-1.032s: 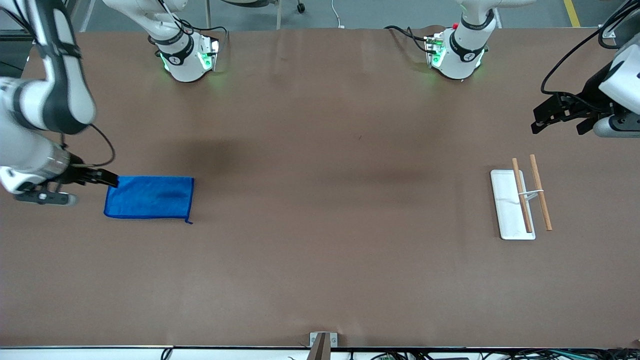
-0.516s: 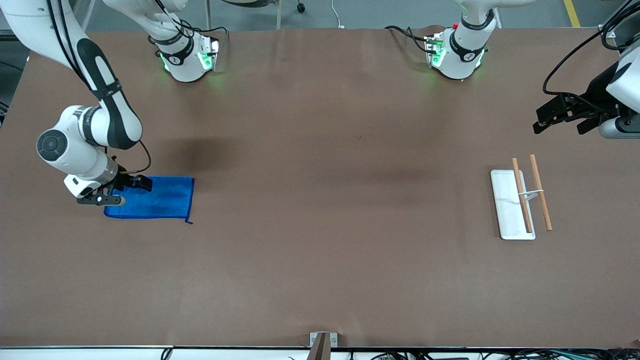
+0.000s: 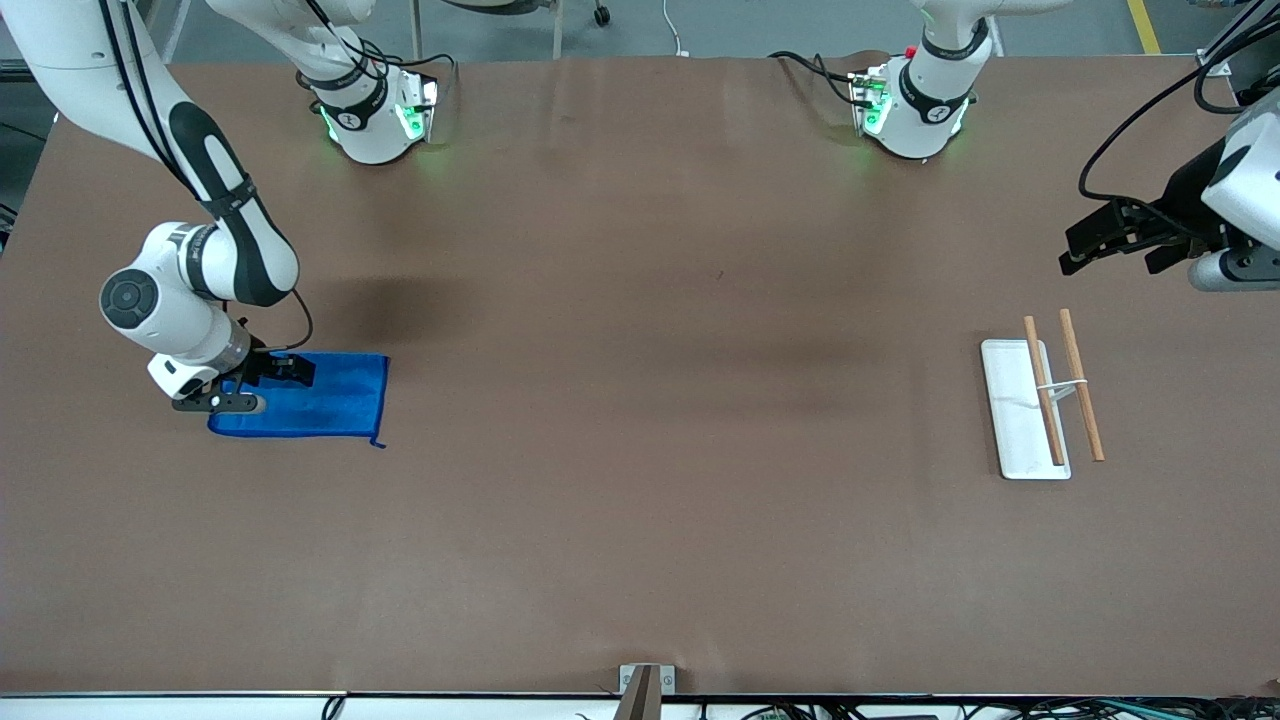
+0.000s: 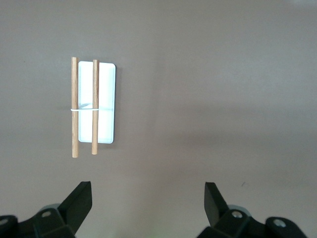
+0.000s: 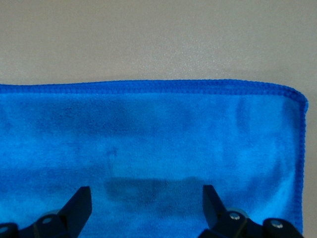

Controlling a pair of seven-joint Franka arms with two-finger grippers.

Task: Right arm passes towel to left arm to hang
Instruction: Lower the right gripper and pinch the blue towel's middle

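1. Front view: the towel (image 3: 310, 395) lies flat at middle left of the frame; the right gripper (image 3: 268, 374) covers its end, jaws spread, clasping nothing. Bare table (image 3: 640, 450) stretches across the centre. At the frame's right edge the left gripper (image 3: 1110, 240), jaws apart and empty, waits above the rack (image 3: 1040, 405); its arm is cut off.
2. Left wrist view: fingertips (image 4: 81, 198) apart; the rack shows whole.
3. Right wrist view: the towel fills the frame, its lower part cut off; one hemmed edge and corner show.

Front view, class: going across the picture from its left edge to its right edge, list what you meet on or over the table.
Right gripper → towel → white tray → two wooden sticks → left gripper.
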